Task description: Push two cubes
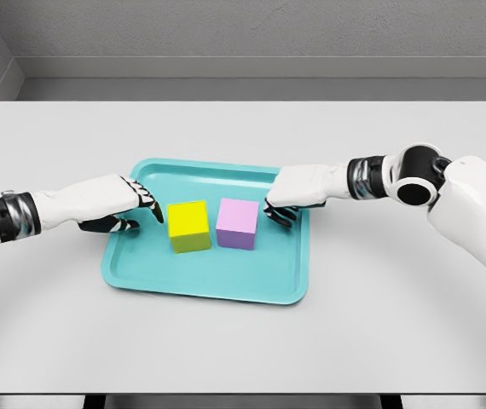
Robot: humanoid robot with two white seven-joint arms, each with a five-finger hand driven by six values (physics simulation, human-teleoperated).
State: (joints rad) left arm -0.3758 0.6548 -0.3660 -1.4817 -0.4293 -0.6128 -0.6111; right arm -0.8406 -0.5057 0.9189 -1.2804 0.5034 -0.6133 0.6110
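We lose the left arm (21, 215) at the picture's edge. The right hand (298, 189) covers the tray (205, 285) rim beneath it.

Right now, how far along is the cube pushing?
Both cubes sit in the teal tray, a narrow gap between them. The left hand is just beside the yellow cube, and the right hand beside the pink cube; contact unclear. Closing that gap remains.

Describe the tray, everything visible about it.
The tray is a shallow teal rectangle with rounded corners and a low raised rim, plastic-looking and matte. It lies flat near the middle of the white table. A yellow cube and a pink cube sit side by side inside it, slightly apart. The left hand and right hand reach over its edges.
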